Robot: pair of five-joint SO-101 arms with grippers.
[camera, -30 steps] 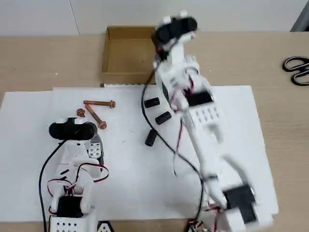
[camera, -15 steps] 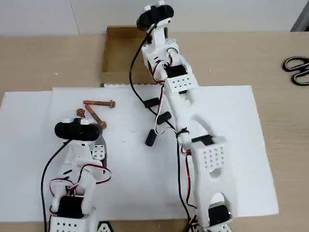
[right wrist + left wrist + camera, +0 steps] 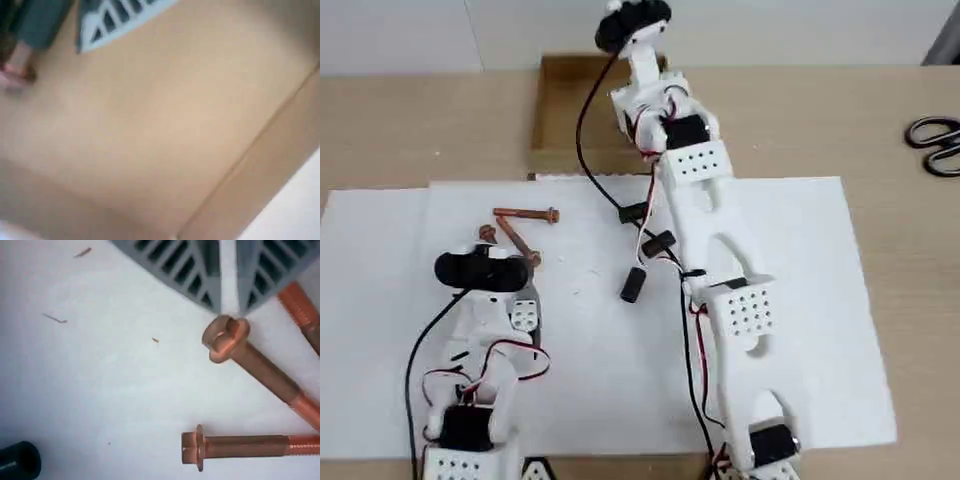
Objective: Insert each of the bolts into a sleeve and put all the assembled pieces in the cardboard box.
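Three copper bolts (image 3: 525, 213) lie on the white paper at the left. In the left wrist view one bolt's head (image 3: 225, 334) sits right at the tips of my left gripper (image 3: 230, 307), whose grey jaws stand almost together with nothing between them. Three black sleeves (image 3: 633, 285) lie mid-paper beside the right arm. That arm stretches over the cardboard box (image 3: 560, 110) at the back. My right gripper (image 3: 50, 45) hangs above the box floor (image 3: 150, 125), shut on a dark piece with a copper end (image 3: 17, 62), blurred at the picture's edge.
White paper (image 3: 800, 300) covers the near part of the wooden table. Scissors (image 3: 935, 140) lie at the far right. A black cable runs from the right arm down past the sleeves.
The right arm has swung back and to the left, out over the cardboard box. The left arm has edged slightly towards the bolts.
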